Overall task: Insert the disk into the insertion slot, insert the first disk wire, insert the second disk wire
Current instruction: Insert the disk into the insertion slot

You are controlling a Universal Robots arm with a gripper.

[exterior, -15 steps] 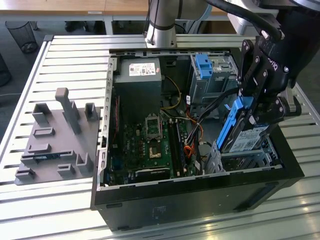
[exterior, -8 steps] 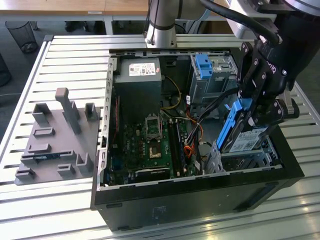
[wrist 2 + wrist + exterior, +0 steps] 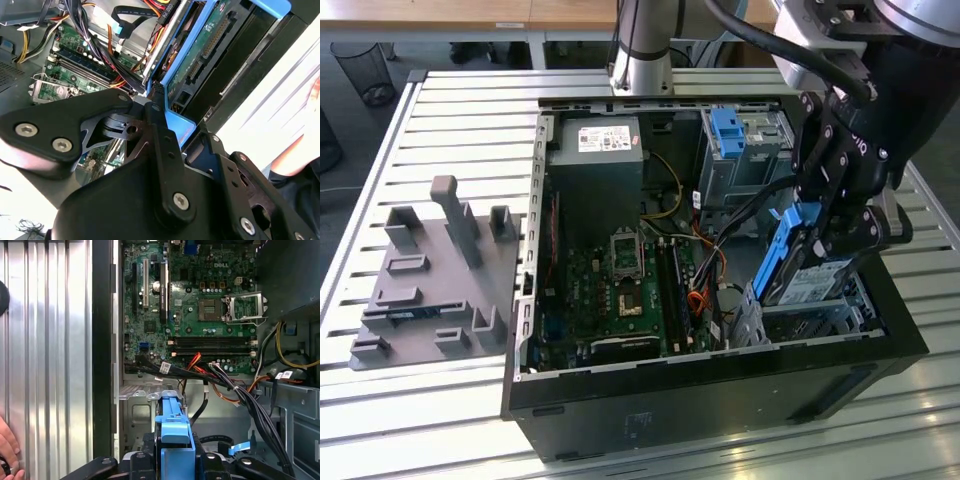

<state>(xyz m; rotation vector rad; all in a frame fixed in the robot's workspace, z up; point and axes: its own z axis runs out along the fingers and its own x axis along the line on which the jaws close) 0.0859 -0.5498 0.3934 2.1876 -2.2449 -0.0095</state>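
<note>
My gripper (image 3: 835,215) is shut on the disk (image 3: 808,282), a silver drive with a white label in a bright blue caddy (image 3: 786,240). The disk stands steeply tilted, its lower end in the insertion slot (image 3: 800,322), the low grey cage at the case's front corner on the exterior view's right. The first wrist view has the caddy (image 3: 172,435) clamped between my fingers (image 3: 134,462), with the grey cage (image 3: 150,407) just beyond. The disk's green underside (image 3: 200,55) faces the second wrist view. Loose cables (image 3: 235,390) run beside the cage; I cannot tell which are the disk wires.
The open computer case (image 3: 720,370) holds the motherboard (image 3: 620,285), a power supply (image 3: 595,165) and a taller bay with a blue tab (image 3: 730,130). A grey fixture plate (image 3: 430,290) lies on the slatted table. A person's hand (image 3: 7,450) rests near the case.
</note>
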